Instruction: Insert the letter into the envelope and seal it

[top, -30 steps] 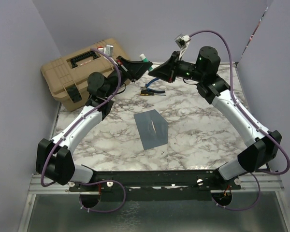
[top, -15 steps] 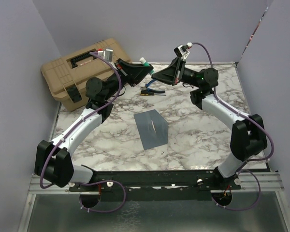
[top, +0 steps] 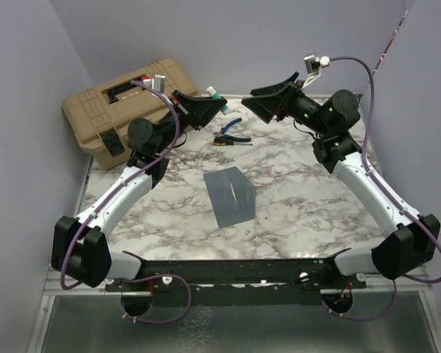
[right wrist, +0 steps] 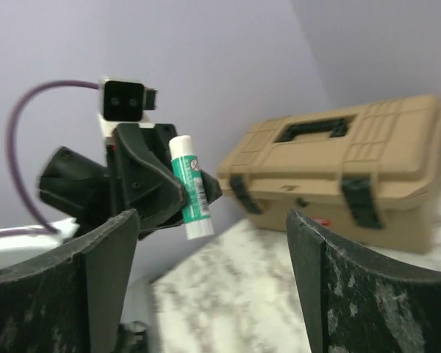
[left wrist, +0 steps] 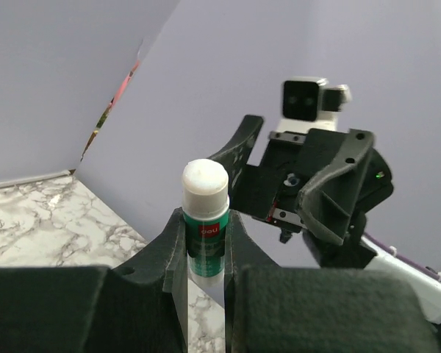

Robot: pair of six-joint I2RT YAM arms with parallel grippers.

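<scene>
Count: one envelope point(top: 230, 194), one glue stick point(left wrist: 205, 193), one tan toolbox point(top: 125, 103), one pair of pliers point(top: 230, 133). The envelope lies flat mid-table, well apart from both my arms. My left gripper point(left wrist: 204, 243) is clenched on the glue stick, white cap outward. My right gripper point(top: 259, 105) is spread wide, holding nothing, and faces the left.

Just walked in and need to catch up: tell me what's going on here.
The left gripper is shut on a green-and-white glue stick, held in the air over the back of the marble table. The right gripper hangs open facing it, holding nothing. The slate blue-grey paper envelope lies flat mid-table, untouched by either arm. No separate letter sheet is in view; sealing probably comes next.
</scene>
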